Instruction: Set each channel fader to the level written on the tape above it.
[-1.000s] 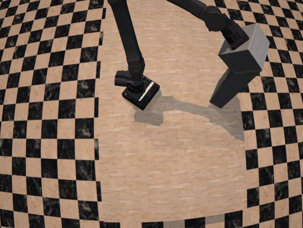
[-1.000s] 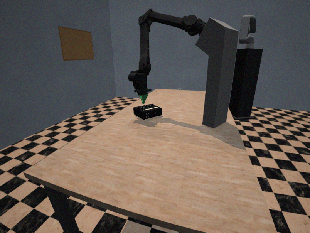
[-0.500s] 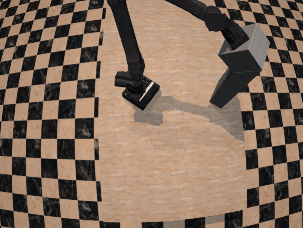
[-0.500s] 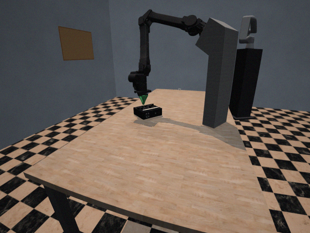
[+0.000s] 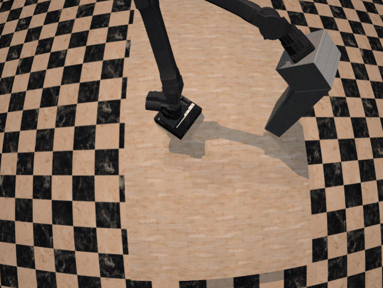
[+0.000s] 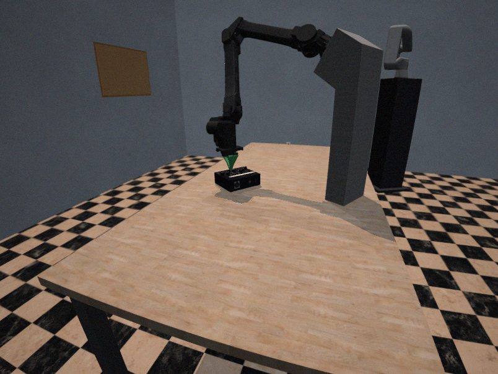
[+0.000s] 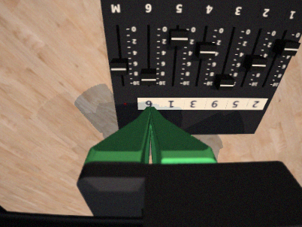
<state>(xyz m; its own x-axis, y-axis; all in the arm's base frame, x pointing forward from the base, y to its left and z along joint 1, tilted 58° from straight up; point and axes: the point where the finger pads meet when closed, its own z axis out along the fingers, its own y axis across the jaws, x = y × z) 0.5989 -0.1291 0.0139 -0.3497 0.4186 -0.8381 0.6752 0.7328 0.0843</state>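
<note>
Green fingers point(image 6: 230, 160) of the gripper point(image 5: 171, 115) point(image 6: 230, 169) point(image 7: 150, 108) were clenched together on nothing; their tips pointed down at the black lighting desk point(image 5: 185, 125) point(image 6: 246, 183) point(image 7: 249, 125), though contact could not be told; the desk sat upright on the wooden table point(image 5: 216, 210) point(image 6: 261, 257) point(image 7: 45, 158); fader 5's cap point(image 7: 179, 36) stood near its scale's zero end, fader 3's cap point(image 7: 226, 81) near ten.

Matte black arm point(image 5: 159, 46) point(image 6: 232, 76), green tapered claw point(image 5: 170, 113) point(image 6: 230, 169) point(image 7: 150, 113) (rather crayon-bright).

one lighting desk point(image 5: 192, 120) point(image 6: 244, 182) point(image 7: 180, 122), six channel faders, one master fader point(image 7: 119, 68), one tape strip point(image 5: 185, 115) point(image 6: 242, 174) point(image 7: 203, 104), one robot arm point(image 5: 162, 46) point(image 6: 231, 72), one table point(image 5: 216, 217) point(image 6: 241, 261) point(image 7: 45, 150)
</note>
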